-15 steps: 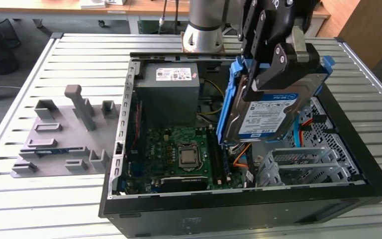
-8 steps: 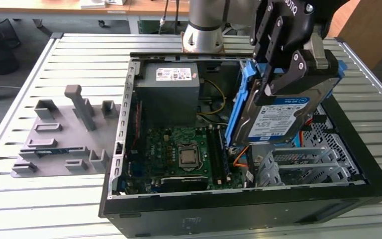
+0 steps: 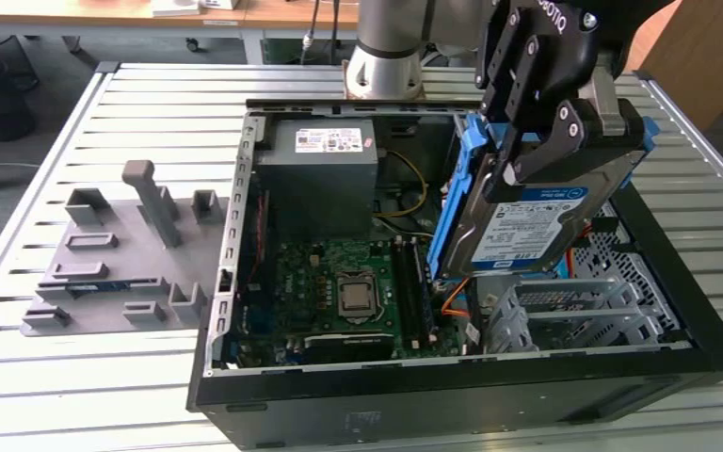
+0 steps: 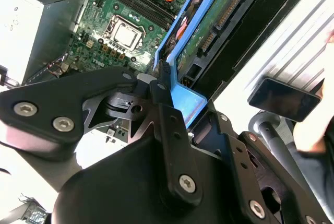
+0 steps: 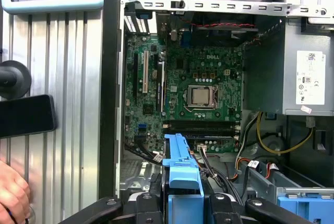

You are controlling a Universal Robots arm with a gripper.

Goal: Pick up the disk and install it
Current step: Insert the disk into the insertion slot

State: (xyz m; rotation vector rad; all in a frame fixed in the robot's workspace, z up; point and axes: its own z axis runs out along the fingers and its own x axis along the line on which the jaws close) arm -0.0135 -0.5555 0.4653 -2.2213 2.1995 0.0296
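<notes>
The disk (image 3: 531,226), a silver hard drive with a white-and-blue label in a blue plastic bracket, hangs tilted on edge above the open computer case (image 3: 462,391). It is over the case's side at the exterior view's right, above the grey metal drive cage (image 3: 575,311). My gripper (image 3: 575,132) is shut on its upper end, with black fingers on both faces. The second wrist view shows the disk (image 4: 209,31) reaching away from the gripper (image 4: 167,93) over the motherboard. In the first wrist view its blue bracket (image 5: 181,166) sticks out between the fingers.
Inside the case lie a green motherboard (image 3: 349,282) and a grey power supply (image 3: 324,179). A grey slotted fixture (image 3: 123,254) stands on the slatted table at the exterior view's left. A person's hand (image 5: 13,195) and a dark flat device (image 5: 26,115) are beside the case.
</notes>
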